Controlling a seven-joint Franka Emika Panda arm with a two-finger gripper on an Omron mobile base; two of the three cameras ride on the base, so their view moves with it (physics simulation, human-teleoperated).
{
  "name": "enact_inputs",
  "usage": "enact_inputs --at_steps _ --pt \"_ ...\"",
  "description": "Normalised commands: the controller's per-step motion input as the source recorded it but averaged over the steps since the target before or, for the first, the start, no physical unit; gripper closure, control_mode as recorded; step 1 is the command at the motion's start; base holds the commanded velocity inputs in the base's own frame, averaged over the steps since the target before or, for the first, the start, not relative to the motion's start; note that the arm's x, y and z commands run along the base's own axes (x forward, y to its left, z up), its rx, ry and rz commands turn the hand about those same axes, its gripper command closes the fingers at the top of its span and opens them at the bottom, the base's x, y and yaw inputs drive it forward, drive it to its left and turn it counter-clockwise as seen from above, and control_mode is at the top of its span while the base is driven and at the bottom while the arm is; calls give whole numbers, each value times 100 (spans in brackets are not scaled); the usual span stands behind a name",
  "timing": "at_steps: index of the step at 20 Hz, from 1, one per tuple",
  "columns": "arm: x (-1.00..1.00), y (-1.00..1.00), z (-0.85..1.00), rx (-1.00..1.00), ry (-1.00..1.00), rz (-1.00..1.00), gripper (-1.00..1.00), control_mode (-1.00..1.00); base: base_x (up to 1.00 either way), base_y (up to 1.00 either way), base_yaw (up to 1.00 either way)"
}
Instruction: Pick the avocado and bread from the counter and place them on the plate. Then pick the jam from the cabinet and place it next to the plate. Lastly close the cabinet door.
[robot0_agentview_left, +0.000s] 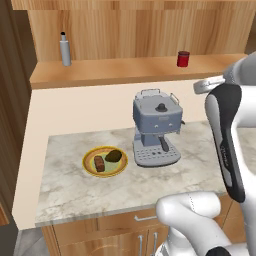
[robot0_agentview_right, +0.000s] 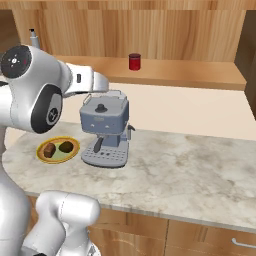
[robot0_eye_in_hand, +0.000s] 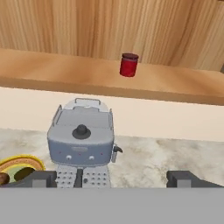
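The fingers (robot0_eye_in_hand: 112, 178) stand wide apart with nothing between them, their two dark tips rising at the bottom of the hand view and looking out over the worktop (robot0_eye_in_hand: 153, 159). Nearest, just ahead of the fingers and a little toward the left tip, stands the blue-grey coffee machine (robot0_eye_in_hand: 82, 144), upright on the marbled stone, its drip grille facing the fingers and a black knob on its lid. Beside it, off past the left fingertip, lies the plate (robot0_agentview_left: 105, 161), its yellow-orange rim showing at the lower left corner of the hand view; in the left base view it rests flat on the worktop near the machine's base without touching it. On the plate lie the bread (robot0_agentview_left: 99, 163) and the avocado (robot0_agentview_left: 114, 155), side by side in the pale green centre, the brown block on the side away from the machine and the dark oval lump nearer to it. Beyond the machine a pale wall rises to the cabinet (robot0_agentview_left: 145, 30), whose lower shelf (robot0_eye_in_hand: 65, 72) runs across above and ahead of the fingers. On that shelf the jam (robot0_eye_in_hand: 128, 64), a small red jar, stands upright, farther than the machine and slightly to the right of it. Far off to the left along the same shelf stands a grey bottle (robot0_agentview_left: 65, 50) with a dark cap, well apart from the jar.
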Motion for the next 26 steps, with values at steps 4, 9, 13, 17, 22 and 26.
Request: enact_inputs --at_steps 4,9,13,17,22,26 --pt "19 -15 7 5 -7 0 -100 -100 0 0 0" --pt "34 -10 5 3 -5 0 -100 -100 0 0 0" --pt "37 -10 7 4 0 0 -100 -100 0 0 0" --pt "33 -10 4 5 0 0 -100 -100 0 0 0" --pt "34 -5 0 4 0 -1 -100 -100 0 0 0" --pt "35 -5 1 1 0 -2 -100 -100 0 0 0"
